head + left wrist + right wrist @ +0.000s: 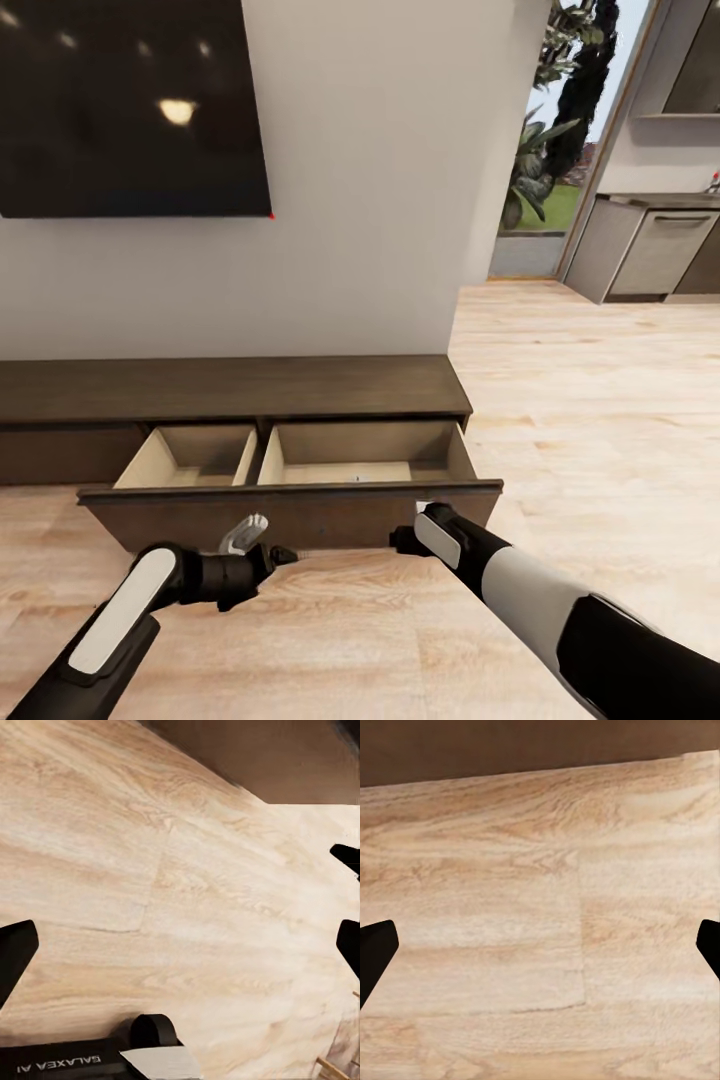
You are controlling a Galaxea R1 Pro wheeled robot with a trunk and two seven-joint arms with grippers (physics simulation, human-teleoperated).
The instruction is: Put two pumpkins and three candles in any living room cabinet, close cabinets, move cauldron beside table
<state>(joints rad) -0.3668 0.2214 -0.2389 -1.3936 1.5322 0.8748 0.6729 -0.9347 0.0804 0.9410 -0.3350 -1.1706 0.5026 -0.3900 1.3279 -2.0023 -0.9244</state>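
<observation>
Spread black fingers (376, 956), pale woodgrain floor (540, 907), brown cabinet (290, 515) open

Ahead of me a dark screen (130, 105) hangs on a pale wall (380, 200), with ceiling lights reflected in its glossy face and a tiny red dot at its lower right corner. Light wood-plank flooring (600, 420) spreads out to my right and under me. Past the wall's end I see a tall glass opening (560, 140) with green plants (540, 170) outside. Far right stand grey kitchen units (655, 250) under a dark countertop (660, 200).
</observation>
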